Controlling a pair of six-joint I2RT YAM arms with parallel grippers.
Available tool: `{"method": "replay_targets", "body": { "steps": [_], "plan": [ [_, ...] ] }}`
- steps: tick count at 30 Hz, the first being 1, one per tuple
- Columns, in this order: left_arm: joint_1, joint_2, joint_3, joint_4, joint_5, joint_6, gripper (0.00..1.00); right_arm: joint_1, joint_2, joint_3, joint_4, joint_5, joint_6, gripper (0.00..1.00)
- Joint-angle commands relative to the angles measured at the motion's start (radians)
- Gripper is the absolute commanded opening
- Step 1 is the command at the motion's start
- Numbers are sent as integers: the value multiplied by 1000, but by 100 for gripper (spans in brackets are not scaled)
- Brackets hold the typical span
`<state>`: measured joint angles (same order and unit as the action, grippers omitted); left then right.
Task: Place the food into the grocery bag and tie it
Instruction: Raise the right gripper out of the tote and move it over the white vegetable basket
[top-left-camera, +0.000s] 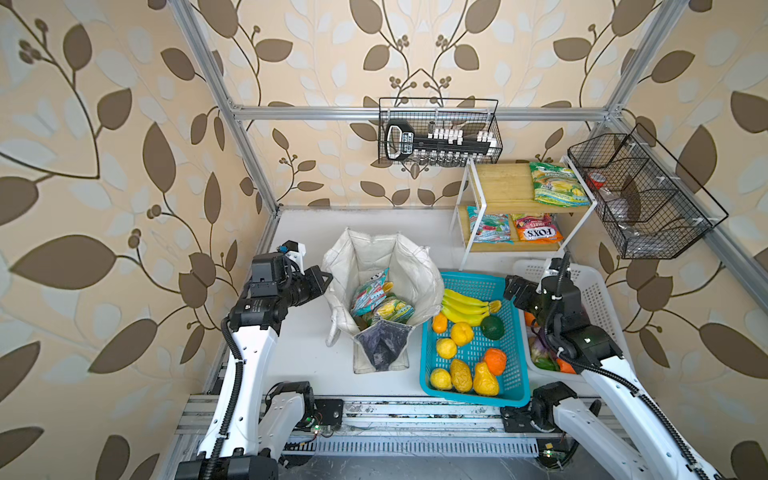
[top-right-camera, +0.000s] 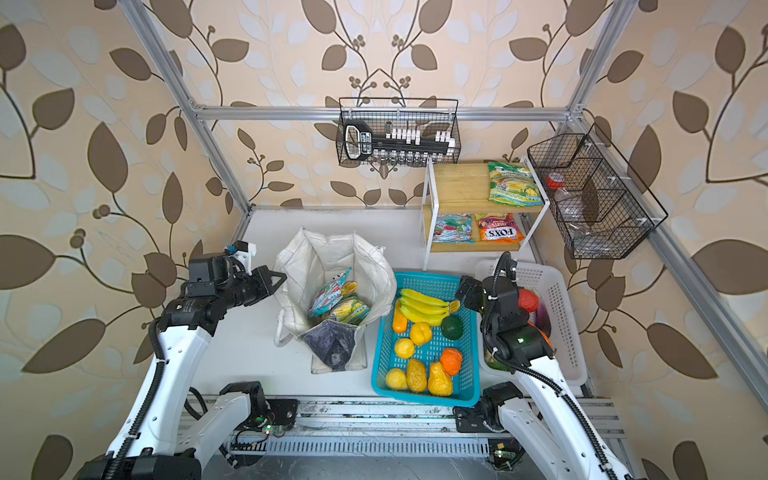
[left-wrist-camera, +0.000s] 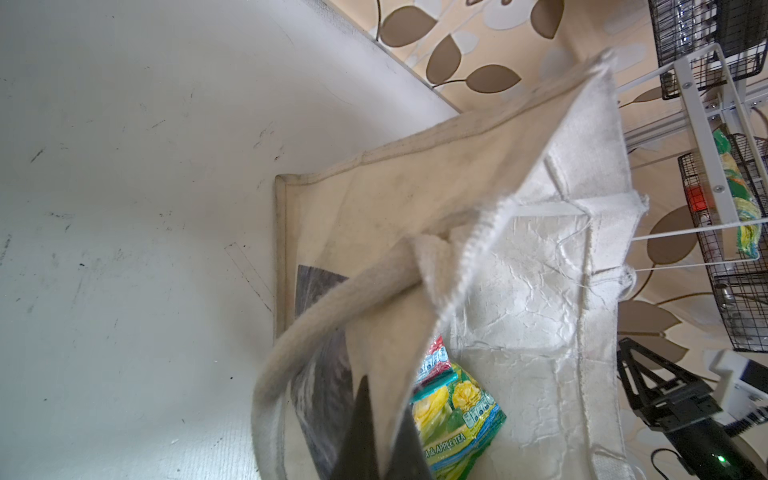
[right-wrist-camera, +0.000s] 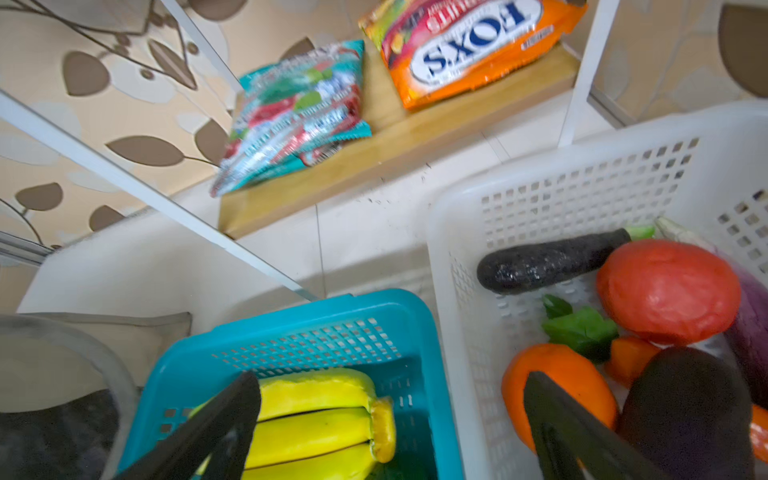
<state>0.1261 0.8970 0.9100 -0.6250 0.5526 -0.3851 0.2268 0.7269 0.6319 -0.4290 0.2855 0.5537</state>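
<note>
The off-white grocery bag (top-left-camera: 376, 254) (top-right-camera: 328, 253) stands open left of centre. A blue-red packet (top-left-camera: 370, 293) and a green-yellow packet (top-left-camera: 395, 309) (left-wrist-camera: 457, 415) lie inside it. My left gripper (top-left-camera: 328, 276) (left-wrist-camera: 386, 424) is shut on the bag's left rim, with cloth pinched between the jaws. The right gripper (top-left-camera: 509, 286) (right-wrist-camera: 392, 380) hangs open above the wall between the teal and white baskets, holding nothing. A banana bunch (top-left-camera: 463, 305) (right-wrist-camera: 316, 415), lemons (top-left-camera: 446, 348) and an orange fruit (top-left-camera: 494, 360) lie in the teal basket (top-left-camera: 424, 357). A dark eggplant (right-wrist-camera: 548, 262) lies in the white basket (right-wrist-camera: 540, 199).
A white-framed wooden shelf (top-left-camera: 498, 183) at the back right holds three more packets (top-left-camera: 557, 185). One black wire basket (top-left-camera: 440, 133) hangs on the back wall and another (top-left-camera: 648, 199) on the right. The bag's rope handle (left-wrist-camera: 332, 316) hangs outside its left wall.
</note>
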Motion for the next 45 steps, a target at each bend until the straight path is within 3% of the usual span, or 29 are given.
{"method": "replay_targets", "body": {
  "steps": [1,16,20,24,30,37,42,45],
  "plan": [
    [7,-13,2,27,24,4,0,-27,3,-42,29,-53,0,100],
    [7,-7,3,28,27,3,0,-252,-38,-80,21,-169,-21,100],
    [6,-6,3,29,35,2,0,-420,6,-75,10,-298,-34,100],
    [7,-7,-2,34,31,-1,0,-543,71,-90,17,-442,-47,93],
    [6,32,2,27,48,-1,0,-549,103,-154,52,-390,-35,94],
    [-4,21,-4,35,41,-6,0,-549,69,-181,74,-365,-46,84],
    [-4,7,-6,42,44,-9,0,-548,29,-124,-20,-288,-47,85],
    [-3,10,-1,37,40,-3,0,-546,9,-107,-63,-169,13,91]
  ]
}}
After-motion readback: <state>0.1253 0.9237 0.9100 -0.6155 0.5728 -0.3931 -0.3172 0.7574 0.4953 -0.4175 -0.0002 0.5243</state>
